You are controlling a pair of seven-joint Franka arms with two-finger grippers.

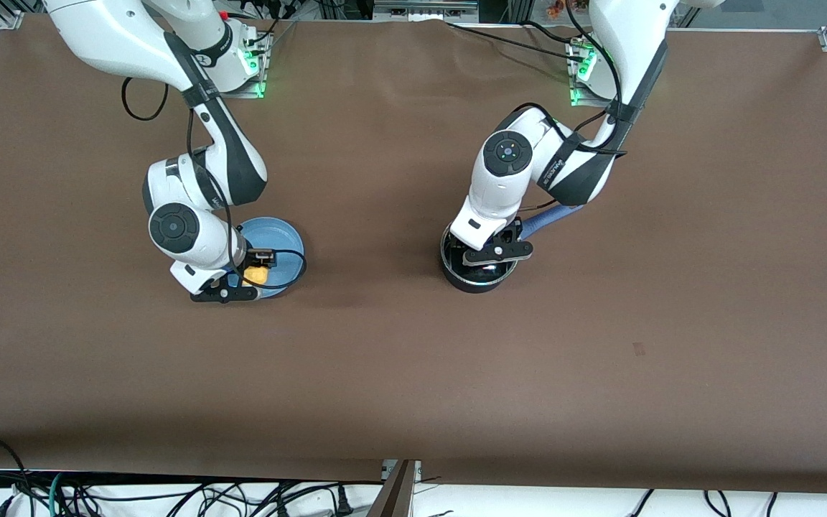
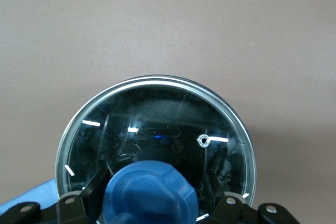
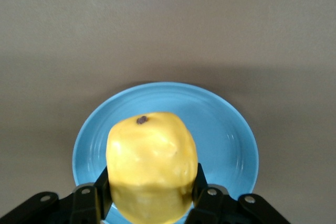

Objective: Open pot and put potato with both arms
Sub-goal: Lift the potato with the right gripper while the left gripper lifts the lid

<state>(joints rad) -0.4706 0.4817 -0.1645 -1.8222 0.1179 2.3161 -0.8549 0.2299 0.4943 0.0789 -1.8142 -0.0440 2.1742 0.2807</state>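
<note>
Left pincer (image 1: 494,253) sits over the pot (image 1: 477,276), fingers (image 2: 92,195) on both sides of the blue knob (image 2: 149,192), still fairly wide open but I cannot tell if they press it yet; the glass lid (image 2: 157,129) is on the pot. Right pincer (image 1: 225,293) is shut on the potato (image 3: 151,163), over the blue plate (image 1: 286,240), which lies well apart from the pot toward the right arm's end of the bench (image 1: 413,359).

Risks, approx.: knob can slip if grip is off-centre, then lid falls back or drags the pot. Potato is lumpy, it can rotate out of the pads.

Count: 1 pot, 1 lid, 1 potato, 1 plate, 2 arms.
</note>
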